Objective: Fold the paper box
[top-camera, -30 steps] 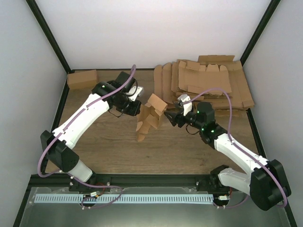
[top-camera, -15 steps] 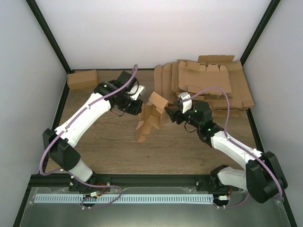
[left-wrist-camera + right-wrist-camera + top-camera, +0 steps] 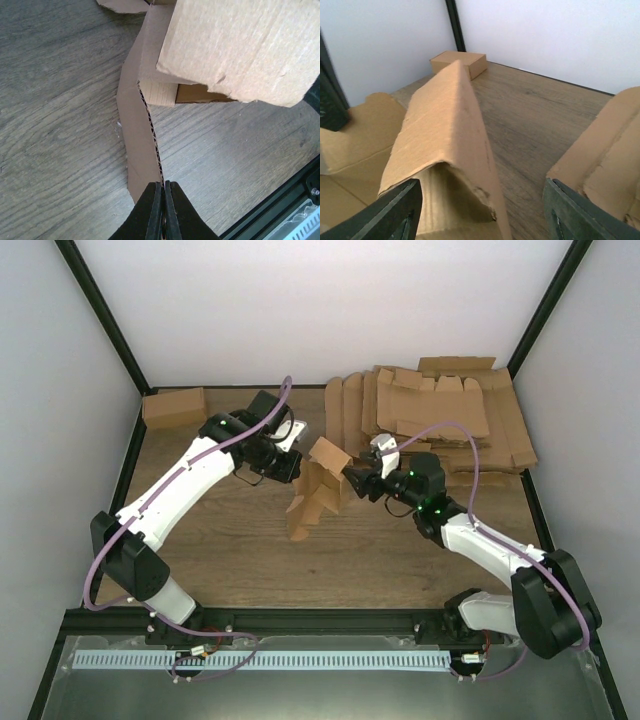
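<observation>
The brown cardboard paper box (image 3: 318, 487) stands half unfolded, lifted off the wooden table's middle. My left gripper (image 3: 293, 462) is shut on the edge of one of its flaps; in the left wrist view the black fingers (image 3: 162, 210) pinch the corrugated edge of the paper box (image 3: 145, 120). My right gripper (image 3: 352, 483) is open at the box's right side. In the right wrist view a folded ridge of the paper box (image 3: 447, 150) lies between its spread fingers (image 3: 400, 212), closer to the left one.
A pile of flat cardboard blanks (image 3: 440, 415) lies at the back right. A small folded box (image 3: 174, 406) sits at the back left, also in the right wrist view (image 3: 458, 62). White walls and black frame posts enclose the table (image 3: 220, 550).
My right gripper has moved left toward the box and now straddles its right flap. The box has turned slightly. The left arm has hardly moved.
</observation>
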`<action>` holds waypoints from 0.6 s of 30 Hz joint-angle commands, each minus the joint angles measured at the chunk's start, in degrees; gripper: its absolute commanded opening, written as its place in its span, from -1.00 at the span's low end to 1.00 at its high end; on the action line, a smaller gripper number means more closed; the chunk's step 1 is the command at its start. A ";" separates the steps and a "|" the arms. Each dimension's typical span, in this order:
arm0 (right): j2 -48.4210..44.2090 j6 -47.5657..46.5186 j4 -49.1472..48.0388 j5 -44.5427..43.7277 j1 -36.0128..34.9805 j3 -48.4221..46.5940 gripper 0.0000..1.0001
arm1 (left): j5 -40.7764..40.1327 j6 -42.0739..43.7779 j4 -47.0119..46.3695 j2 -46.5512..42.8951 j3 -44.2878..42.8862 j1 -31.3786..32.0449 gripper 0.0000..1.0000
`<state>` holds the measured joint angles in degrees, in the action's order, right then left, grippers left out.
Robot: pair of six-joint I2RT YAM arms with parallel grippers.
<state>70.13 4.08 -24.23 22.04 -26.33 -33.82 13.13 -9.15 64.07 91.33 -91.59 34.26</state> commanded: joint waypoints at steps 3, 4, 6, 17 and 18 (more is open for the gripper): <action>0.52 -2.83 0.79 8.83 0.26 -2.46 0.37 | -0.29 0.49 0.64 0.38 1.68 0.02 -0.92; 0.62 -3.55 2.53 9.00 0.23 -2.78 0.38 | -0.29 0.45 0.62 0.35 1.69 0.02 -0.92; 0.88 -4.28 6.40 8.26 0.22 -3.43 0.41 | -0.45 0.45 0.69 0.34 1.68 0.02 -0.92; -8.34 -4.72 13.66 4.94 0.23 -2.50 0.64 | -1.17 0.80 0.70 0.43 1.78 0.02 -0.92; -8.02 -5.02 15.20 4.09 0.29 -3.73 0.64 | -1.17 0.87 0.70 0.51 1.69 0.02 -0.92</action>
<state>62.87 0.43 -14.11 28.36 -26.33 -32.75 12.91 -9.13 62.78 91.33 -91.00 34.26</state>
